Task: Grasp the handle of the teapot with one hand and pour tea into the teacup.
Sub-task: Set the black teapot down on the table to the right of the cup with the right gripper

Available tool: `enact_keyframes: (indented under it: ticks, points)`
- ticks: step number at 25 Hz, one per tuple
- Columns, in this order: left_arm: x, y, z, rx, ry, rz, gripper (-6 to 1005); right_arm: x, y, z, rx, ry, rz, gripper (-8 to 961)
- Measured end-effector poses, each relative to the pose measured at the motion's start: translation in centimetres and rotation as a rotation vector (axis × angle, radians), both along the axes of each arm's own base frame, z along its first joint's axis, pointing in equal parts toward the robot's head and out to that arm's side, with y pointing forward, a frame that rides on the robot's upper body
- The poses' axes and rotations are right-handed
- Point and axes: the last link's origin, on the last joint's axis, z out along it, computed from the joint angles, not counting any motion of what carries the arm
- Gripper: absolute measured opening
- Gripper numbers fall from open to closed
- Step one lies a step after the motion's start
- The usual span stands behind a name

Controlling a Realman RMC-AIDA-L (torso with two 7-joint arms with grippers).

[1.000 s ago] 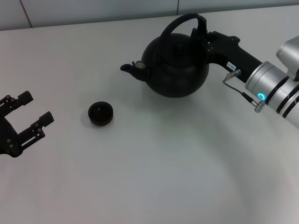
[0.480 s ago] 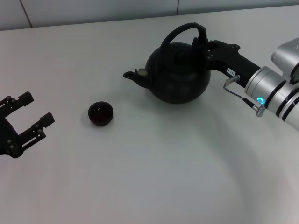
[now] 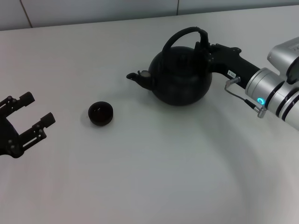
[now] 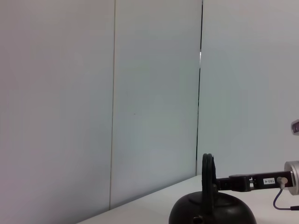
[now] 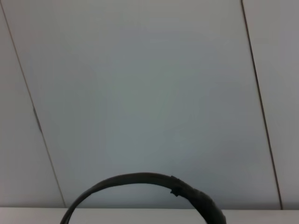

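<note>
The black teapot [image 3: 180, 79] stands at the back right of the white table, its spout [image 3: 138, 76] pointing left towards the teacup. My right gripper [image 3: 204, 45] is shut on the right end of the arched handle [image 3: 180, 33]. The small dark teacup [image 3: 101, 113] sits apart, to the left of and nearer than the pot. My left gripper [image 3: 38, 108] is open and empty at the far left. The left wrist view shows the teapot [image 4: 212, 212], its handle [image 4: 208, 168] and the right arm [image 4: 261, 179]. The right wrist view shows only the handle's arch [image 5: 140, 179].
The white table [image 3: 154, 172] stretches bare in front of the pot and cup. A pale panelled wall [image 3: 93, 9] runs along the back edge.
The teapot has shifted to the right and a little nearer with my right gripper on its handle, its spout a little closer to the teacup. The left arm and the cup have not moved.
</note>
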Motion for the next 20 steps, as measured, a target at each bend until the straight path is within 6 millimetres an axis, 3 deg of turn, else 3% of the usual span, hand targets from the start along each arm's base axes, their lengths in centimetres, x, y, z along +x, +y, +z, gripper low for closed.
enact_keyframes:
  ticks: [20]
  points:
    - [-0.02, -0.04, 0.01, 0.001, -0.003, 0.002, 698, -0.24, -0.2, 0.06, -0.01, -0.045, 0.058, 151]
